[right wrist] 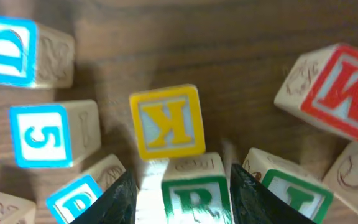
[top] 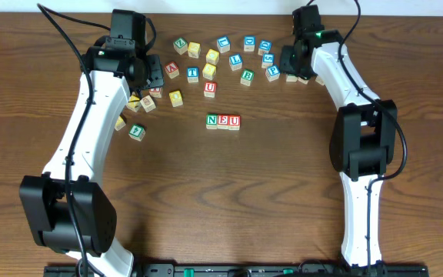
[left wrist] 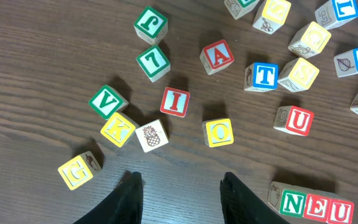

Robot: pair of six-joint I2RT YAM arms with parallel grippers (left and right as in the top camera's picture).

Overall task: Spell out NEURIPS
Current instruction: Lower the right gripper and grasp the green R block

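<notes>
Three cubes reading N, E, U (top: 223, 121) lie in a row at mid-table, also seen at the lower right of the left wrist view as the N-E-U row (left wrist: 316, 204). A red I cube (left wrist: 174, 101) and a loose red U cube (left wrist: 298, 121) lie ahead of my left gripper (left wrist: 180, 186), which is open over bare wood. My right gripper (right wrist: 184, 173) is open with its fingers on either side of a green R cube (right wrist: 194, 196). A blue P cube (top: 273, 71) sits just left of my right gripper (top: 292, 65).
A yellow K cube (right wrist: 166, 121) lies just beyond the R, with a green cube (right wrist: 291, 193) hard against the right finger and a red M cube (right wrist: 334, 93) farther right. Cubes A (left wrist: 217, 56), T (left wrist: 263, 76), O (left wrist: 219, 132) and several others crowd the back.
</notes>
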